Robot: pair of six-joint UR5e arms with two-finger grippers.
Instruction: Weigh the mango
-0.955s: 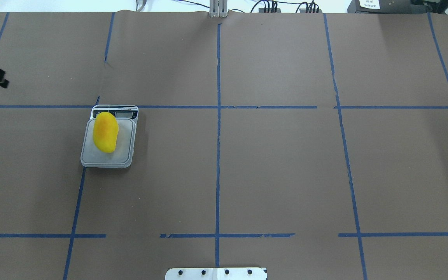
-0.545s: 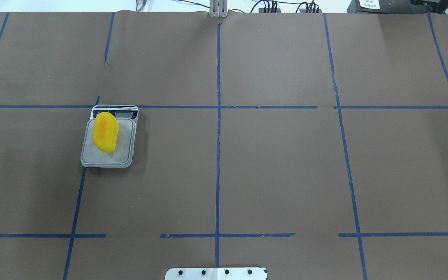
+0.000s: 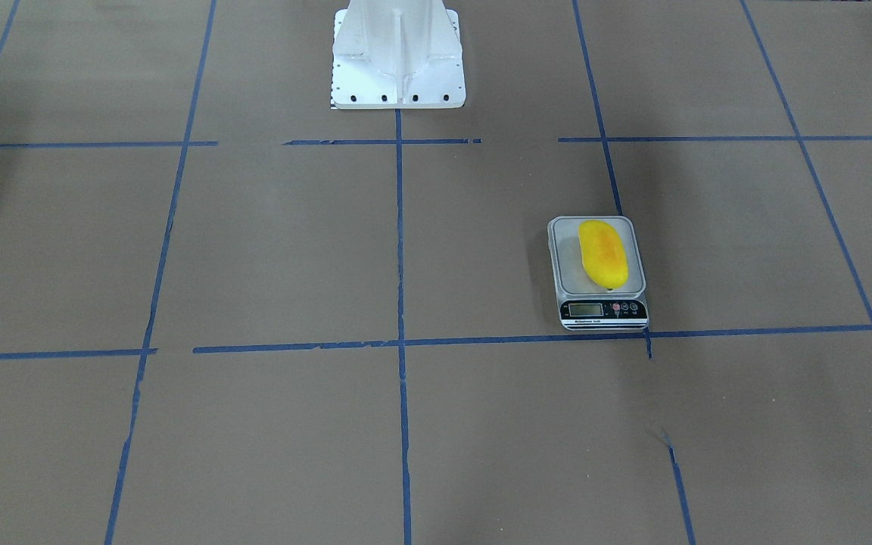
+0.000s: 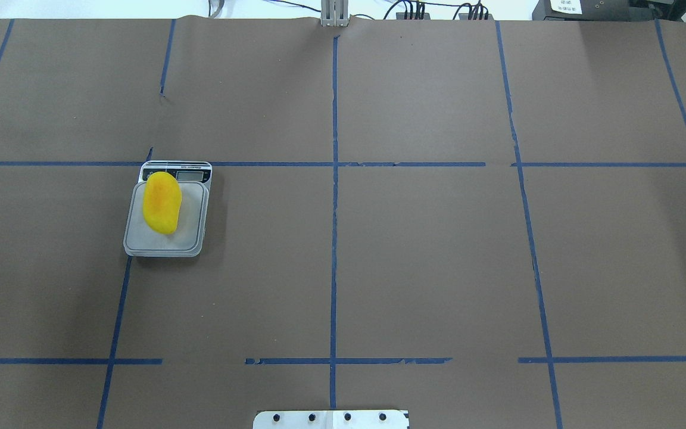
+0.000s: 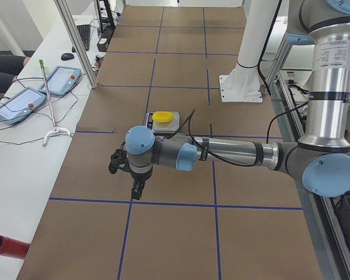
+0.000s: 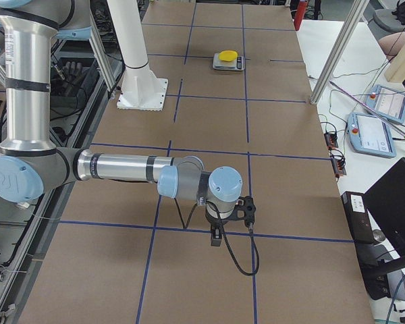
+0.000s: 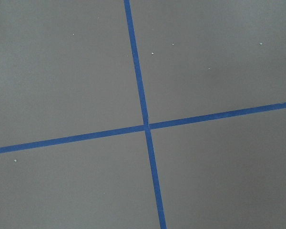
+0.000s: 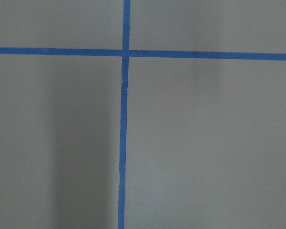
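Observation:
The mango (image 4: 161, 202) is bright yellow with an orange blush and lies on the grey scale (image 4: 191, 223), left of the table's middle. It also shows in the front-facing view (image 3: 603, 254), with the scale's display (image 3: 586, 309) toward that camera. No gripper touches it. My left gripper (image 5: 116, 163) shows only in the exterior left view, off beyond the scale, above bare paper; I cannot tell if it is open or shut. My right gripper (image 6: 246, 208) shows only in the exterior right view, far from the scale; I cannot tell its state.
Brown paper with blue tape lines (image 4: 334, 238) covers the table. The white robot pedestal (image 3: 398, 53) stands at the robot's edge. Side benches hold tablets (image 5: 23, 99) and cables (image 6: 385, 101). Both wrist views show only paper and tape crossings.
One second ago my left gripper showed at the overhead view's left edge; it has since moved out of that view. The mango and scale have not moved.

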